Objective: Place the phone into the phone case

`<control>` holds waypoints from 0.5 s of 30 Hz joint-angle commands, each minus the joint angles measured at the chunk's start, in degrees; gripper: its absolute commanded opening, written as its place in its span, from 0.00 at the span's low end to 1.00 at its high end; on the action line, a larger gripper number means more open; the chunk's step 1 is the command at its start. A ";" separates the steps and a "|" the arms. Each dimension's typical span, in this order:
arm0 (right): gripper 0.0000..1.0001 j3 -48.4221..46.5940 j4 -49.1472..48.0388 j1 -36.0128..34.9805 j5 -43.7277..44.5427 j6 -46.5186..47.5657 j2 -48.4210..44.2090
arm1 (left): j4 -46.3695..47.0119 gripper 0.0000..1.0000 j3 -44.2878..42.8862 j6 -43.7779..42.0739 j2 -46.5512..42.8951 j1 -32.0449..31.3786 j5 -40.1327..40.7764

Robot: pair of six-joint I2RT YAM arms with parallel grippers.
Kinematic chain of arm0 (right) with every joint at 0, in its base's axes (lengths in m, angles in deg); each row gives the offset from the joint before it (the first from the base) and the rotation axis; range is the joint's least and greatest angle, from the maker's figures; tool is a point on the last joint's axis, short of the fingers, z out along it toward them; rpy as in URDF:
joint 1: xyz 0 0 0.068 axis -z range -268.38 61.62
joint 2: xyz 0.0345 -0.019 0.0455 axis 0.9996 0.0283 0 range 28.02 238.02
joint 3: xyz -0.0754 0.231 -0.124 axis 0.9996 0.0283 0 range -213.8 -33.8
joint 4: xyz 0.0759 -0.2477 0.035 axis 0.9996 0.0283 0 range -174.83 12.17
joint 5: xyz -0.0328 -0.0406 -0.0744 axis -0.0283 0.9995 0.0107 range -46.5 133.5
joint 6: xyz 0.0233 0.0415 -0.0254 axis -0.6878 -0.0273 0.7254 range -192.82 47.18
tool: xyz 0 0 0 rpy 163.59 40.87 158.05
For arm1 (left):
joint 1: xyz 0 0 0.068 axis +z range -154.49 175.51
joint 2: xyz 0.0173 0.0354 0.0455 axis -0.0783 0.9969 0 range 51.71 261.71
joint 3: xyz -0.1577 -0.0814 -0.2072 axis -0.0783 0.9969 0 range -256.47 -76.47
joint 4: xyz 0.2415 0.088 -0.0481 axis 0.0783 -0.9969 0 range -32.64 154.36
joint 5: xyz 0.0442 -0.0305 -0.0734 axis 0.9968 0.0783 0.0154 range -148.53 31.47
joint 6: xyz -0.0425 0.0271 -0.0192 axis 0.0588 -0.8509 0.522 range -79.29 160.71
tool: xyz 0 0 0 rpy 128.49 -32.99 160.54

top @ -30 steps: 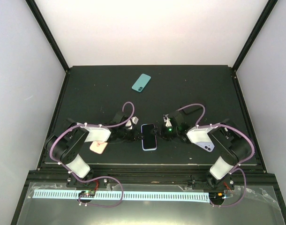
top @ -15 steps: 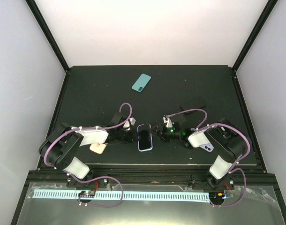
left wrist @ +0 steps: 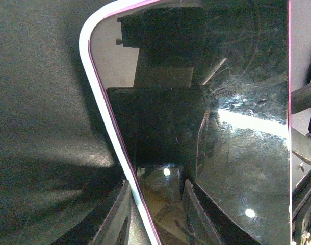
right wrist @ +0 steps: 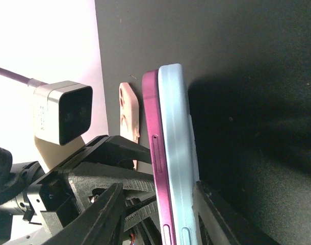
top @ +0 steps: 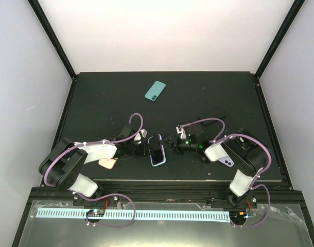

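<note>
The teal-green phone (top: pixel 155 90) lies flat at the far middle of the table, away from both grippers. The lavender phone case (top: pixel 227 161) lies at the near right, partly under my right arm. Between the grippers a magenta-edged phone in a light blue-rimmed case (top: pixel 157 150) is tilted up on its side. My left gripper (top: pixel 146 149) (left wrist: pixel 155 209) is part open across its rim (left wrist: pixel 102 117), one finger on the black screen. My right gripper (top: pixel 170 145) (right wrist: pixel 158 186) is open around the same phone (right wrist: pixel 168 153); one finger touches the blue back, the other stands apart.
A pale pink case (top: pixel 108 163) lies at the near left beside my left arm, and also shows in the right wrist view (right wrist: pixel 130 117). Black frame posts and pale walls bound the dark table (top: pixel 105 103). Purple cables loop over both arms.
The blue-cased phone has shifted left and tipped up from flat onto its side. Both grippers moved left with it.
</note>
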 commanded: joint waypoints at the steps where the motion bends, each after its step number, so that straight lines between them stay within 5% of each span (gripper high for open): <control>1: 0.35 -1.88 -2.32 -2.33 -5.49 0.61 1.11 | -0.44 0.30 0.28 -0.91 -0.79 -0.96 -0.59; 6: 0.30 -2.85 -3.17 -2.29 -5.74 0.06 2.16 | -0.72 0.31 0.66 -1.03 -2.28 -0.88 0.11; 10: 0.35 -2.90 -3.62 -2.30 -6.06 -0.49 2.40 | -2.03 0.31 0.00 -1.79 -1.79 -0.95 0.63; 15: 0.36 -4.68 4.20 -2.39 -7.30 3.98 2.59 | -0.64 0.34 0.81 -0.88 -1.54 -0.95 -0.34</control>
